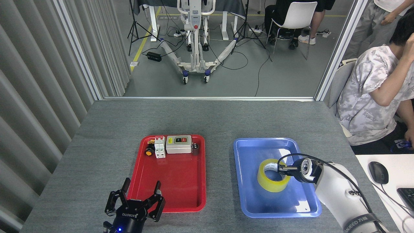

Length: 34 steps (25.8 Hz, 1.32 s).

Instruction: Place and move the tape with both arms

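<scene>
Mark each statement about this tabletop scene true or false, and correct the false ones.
1. The tape is in the blue tray. True.
2. The left gripper is shut on the tape. False: it is open, empty, at the red tray's near edge.
3. The grey switch box sits at the red tray's far end. True.
4. The tape stands on the bare table. False: it lies in the blue tray.
5. The right gripper is at the tape's right rim. True.
</scene>
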Available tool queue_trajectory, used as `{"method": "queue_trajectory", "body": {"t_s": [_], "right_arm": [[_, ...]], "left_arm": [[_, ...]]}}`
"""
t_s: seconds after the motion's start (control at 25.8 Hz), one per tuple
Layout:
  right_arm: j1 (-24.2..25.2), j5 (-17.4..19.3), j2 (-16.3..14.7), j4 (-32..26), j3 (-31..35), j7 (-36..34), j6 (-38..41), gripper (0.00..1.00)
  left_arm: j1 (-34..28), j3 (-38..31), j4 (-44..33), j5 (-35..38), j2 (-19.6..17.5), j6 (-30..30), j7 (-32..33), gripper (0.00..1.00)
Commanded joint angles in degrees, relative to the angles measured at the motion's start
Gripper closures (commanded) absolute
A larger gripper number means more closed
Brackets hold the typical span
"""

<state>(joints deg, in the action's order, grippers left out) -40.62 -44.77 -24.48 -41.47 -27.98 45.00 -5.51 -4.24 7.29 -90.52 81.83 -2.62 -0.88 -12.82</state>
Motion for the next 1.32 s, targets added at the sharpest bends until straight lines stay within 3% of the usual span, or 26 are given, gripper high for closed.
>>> {"method": "queue_trajectory", "body": {"t_s": [0.0, 0.23, 0.39, 0.54, 0.66, 0.77, 0.97, 1.12, 1.28], "right_arm": [[0.0, 0.1, 0.1, -1.6, 0.6, -2.0, 1.0, 0.51], [1.9, -0.9, -1.1, -6.4, 2.4, -3.2, 5.2, 0.36], [9.6, -11.4, -1.4, -14.7, 15.0, -6.6, 9.6, 0.17], [16.9, -22.5, 2.1, -22.8, 25.7, -14.2, 13.2, 0.04], [22.0, -28.4, 5.9, -28.4, 31.8, -23.8, 15.0, 0.03], [25.8, -30.8, 9.7, -32.4, 34.8, -34.6, 16.7, 0.02], [33.2, -37.1, 11.3, -40.8, 34.8, -45.5, 14.8, 0.02], [41.2, -37.2, 11.4, -47.9, 33.3, -47.0, 9.6, 0.02], [45.7, -37.3, 11.5, -51.7, 30.2, -46.9, 1.8, 0.02]], "left_arm": [[0.1, 0.0, 0.3, 0.0, 0.1, 0.0, 0.0, 0.00], [0.1, 0.0, 1.0, 0.3, 0.0, 0.0, -0.1, 0.00], [0.5, -0.3, 1.0, 0.3, -0.2, -0.4, -0.1, 0.00], [1.0, -0.5, 1.1, -0.4, -0.4, -1.1, 0.0, 0.00], [1.2, -1.1, 1.2, -0.7, -1.2, -2.0, 0.0, 0.00], [1.2, -1.8, 1.0, -0.8, -1.8, -3.3, 0.1, 0.00], [0.6, -3.6, 0.7, -4.7, -2.3, -7.1, 0.2, 0.00], [0.3, -4.0, 0.6, -5.3, -2.6, -8.3, 0.2, 0.00], [0.1, -4.0, 0.3, -5.5, -2.6, -8.3, -0.1, 0.00]]}}
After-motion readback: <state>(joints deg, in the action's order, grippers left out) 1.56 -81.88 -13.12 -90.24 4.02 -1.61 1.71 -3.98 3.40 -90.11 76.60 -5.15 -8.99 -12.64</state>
